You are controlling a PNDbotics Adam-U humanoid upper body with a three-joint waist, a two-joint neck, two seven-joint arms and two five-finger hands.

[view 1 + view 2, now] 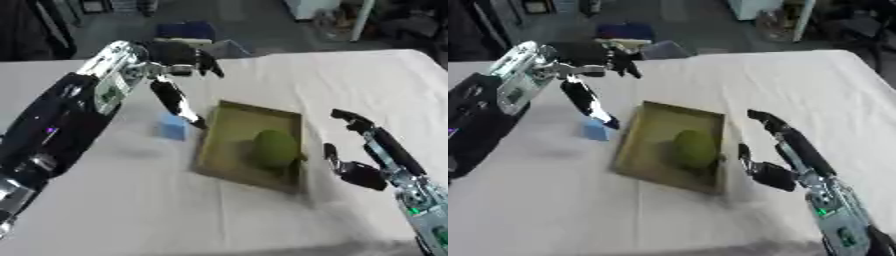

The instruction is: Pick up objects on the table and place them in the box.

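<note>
A: Where the white cloth covers the table (131, 210), what lies on it?

B: A shallow olive-brown box (226, 165), set askew near the middle. A green rounded object (275, 147) sits inside it, toward the right wall. Fruit-like, but cannot say what kind.

A: Anything outside the box?

B: One small light-blue block (173, 127), on the cloth just beside the box's left wall. Not in the box.

A: Left hand?

B: Left hand (179, 70) is raised over the far left part of the table, arm coming in from the left edge. Fingers are spread and relaxed, holding nothing. One long finger (178, 104) points down, its tip in view just right of the blue block and near the box's left rim. It does not touch the block.

A: Right hand?

B: Right hand (776, 152) is just beside the box's right wall, above the cloth. Fingers slightly bent and pointing away to the left, thumb (754, 167) held apart, nothing between them. It looks clear of the box, though the gap is narrow.

A: Background?

B: Dark floor beyond the far edge, with a blue container (185, 31) there. Details blurred.
</note>
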